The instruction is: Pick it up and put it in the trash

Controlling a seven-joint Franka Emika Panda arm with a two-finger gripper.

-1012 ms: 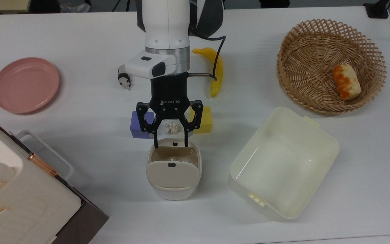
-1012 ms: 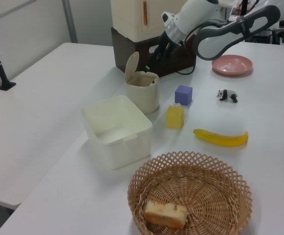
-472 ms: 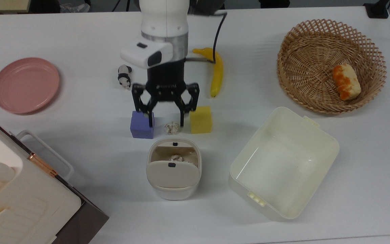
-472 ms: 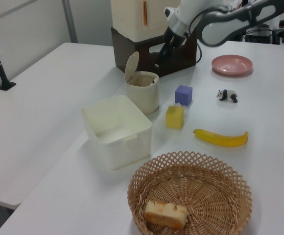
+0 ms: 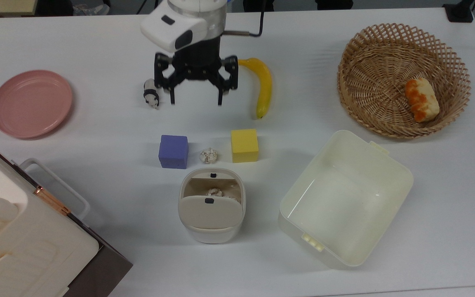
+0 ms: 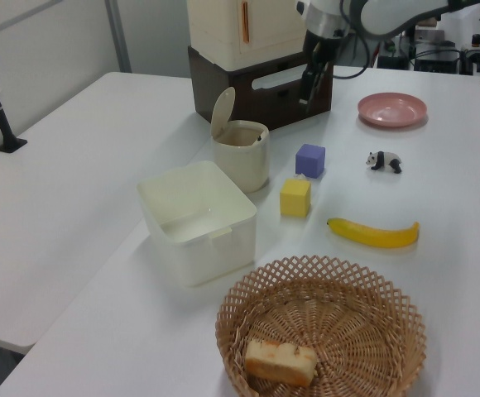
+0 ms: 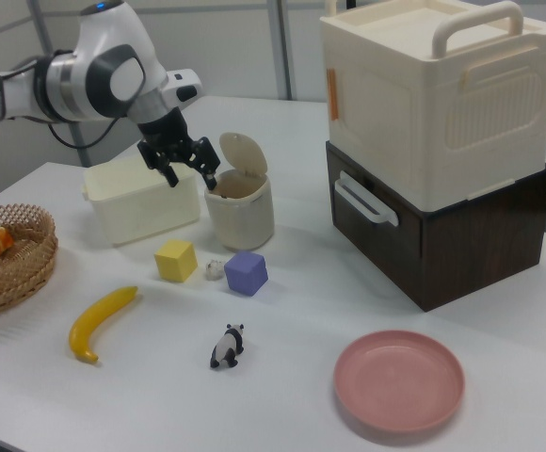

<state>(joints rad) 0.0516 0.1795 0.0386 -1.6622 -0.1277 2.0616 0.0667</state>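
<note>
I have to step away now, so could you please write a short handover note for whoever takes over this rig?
Gripper: open, empty, raised above the table near the panda figure.
Paper wad: lies inside the trash bin, flap tilted open.
Done: the drop into the bin.
Left: nothing for this wad; a second, speckled wad sits between the purple cube and the yellow cube.

There are two paper wads: one paper wad (image 5: 208, 155) on the table, one wad (image 5: 214, 192) inside the bin (image 5: 211, 231). Two cubes: a purple cube (image 5: 173, 151) and a yellow cube (image 5: 244, 145). One banana (image 5: 264, 84), one toy panda (image 5: 151, 95), one pink plate (image 5: 30, 102), one wicker basket (image 5: 402, 78), one tub (image 5: 344, 197).
</note>
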